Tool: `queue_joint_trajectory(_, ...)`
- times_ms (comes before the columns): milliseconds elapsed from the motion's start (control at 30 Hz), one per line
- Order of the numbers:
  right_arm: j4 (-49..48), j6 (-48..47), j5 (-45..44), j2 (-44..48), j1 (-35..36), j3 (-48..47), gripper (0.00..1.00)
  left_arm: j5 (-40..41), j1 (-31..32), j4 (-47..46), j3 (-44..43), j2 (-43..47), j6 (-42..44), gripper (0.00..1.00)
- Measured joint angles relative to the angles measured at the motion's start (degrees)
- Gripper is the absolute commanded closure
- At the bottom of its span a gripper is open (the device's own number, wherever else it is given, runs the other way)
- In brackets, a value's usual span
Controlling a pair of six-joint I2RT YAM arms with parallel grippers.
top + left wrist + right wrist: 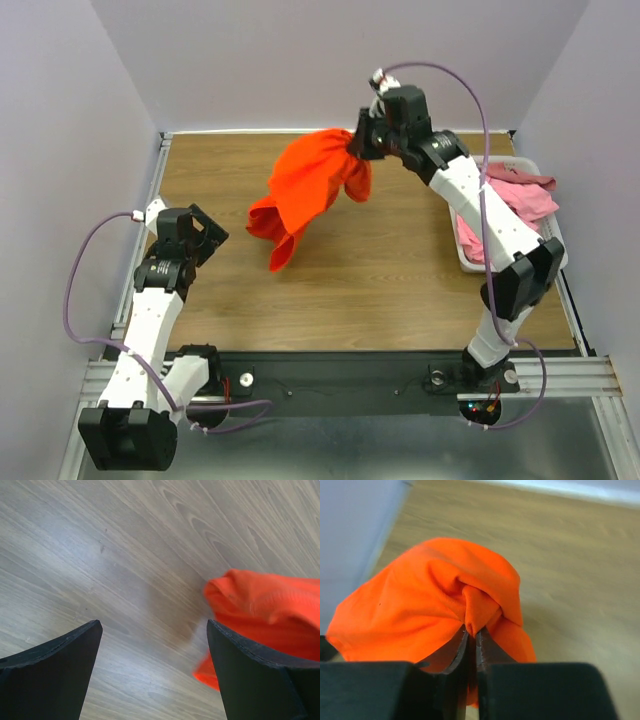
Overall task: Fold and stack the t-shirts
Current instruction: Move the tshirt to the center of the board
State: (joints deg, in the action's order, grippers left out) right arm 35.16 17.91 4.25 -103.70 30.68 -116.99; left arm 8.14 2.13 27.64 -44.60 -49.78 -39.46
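Observation:
A bright orange-red t-shirt hangs bunched above the wooden table, its lower end trailing down toward the board. My right gripper is shut on a fold at its upper right. In the right wrist view the jaws pinch a small knot of that orange cloth. My left gripper hovers over the table's left side, open and holding nothing. In the left wrist view only bare wood lies between its fingertips, and the orange shirt's edge shows just past the right finger. Pink t-shirts lie heaped at the right.
A white slatted basket at the table's right edge holds the pink shirts. Pale walls close in the table at the back and on both sides. The right arm reaches over the basket's near side.

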Motion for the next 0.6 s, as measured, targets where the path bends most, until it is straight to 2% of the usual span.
queue_joint_trajectory(33, -0.02, 0.61, -2.45, 1.33, -0.44, 4.13, 0.71, 0.26, 0.0, 0.0, 0.0, 0.02, -0.26, 0.02)
queue_joint_trajectory(67, -0.63, 1.79, -5.01, 3.39, -1.51, 10.67, 0.51, 0.83, 0.0, -0.02, 0.0, 0.02, -0.7, 0.02)
queue_joint_trajectory(133, -1.2, 3.93, -7.85, 6.56, -3.8, 21.05, 0.38, 1.53, 0.0, 0.02, 0.0, -0.11, -1.29, 0.02)
queue_joint_trajectory(167, -1.44, 4.72, -9.09, 7.63, -5.35, 26.14, 0.28, 1.84, 0.0, 0.0, 0.0, -0.33, -1.57, 0.02)
queue_joint_trajectory(233, -1.68, 6.25, -11.69, 8.02, -8.96, 35.26, 0.18, 2.08, 0.0, 0.0, 0.0, -0.96, -1.86, 0.02)
queue_joint_trajectory(267, -1.66, 6.82, -12.44, 7.85, -9.97, 38.23, 0.0, 2.01, 0.0, -0.13, 0.09, -1.6, -2.01, 0.02)
queue_joint_trajectory(333, -1.44, 7.28, -13.25, 7.82, -11.58, 43.78, 0.0, 1.22, 0.0, -1.46, 1.14, -2.47, -2.1, 0.02)
queue_joint_trajectory(433, -2.12, 6.75, -12.85, 9.73, -10.54, 47.25, 0.0, -1.16, 0.0, -3.69, 3.78, -4.02, -2.19, 0.02)
queue_joint_trajectory(600, -6.03, 5.01, -13.75, 16.48, -2.93, 48.57, 0.0, -5.31, 2.6, -8.15, 7.98, -8.24, -2.91, 0.03)
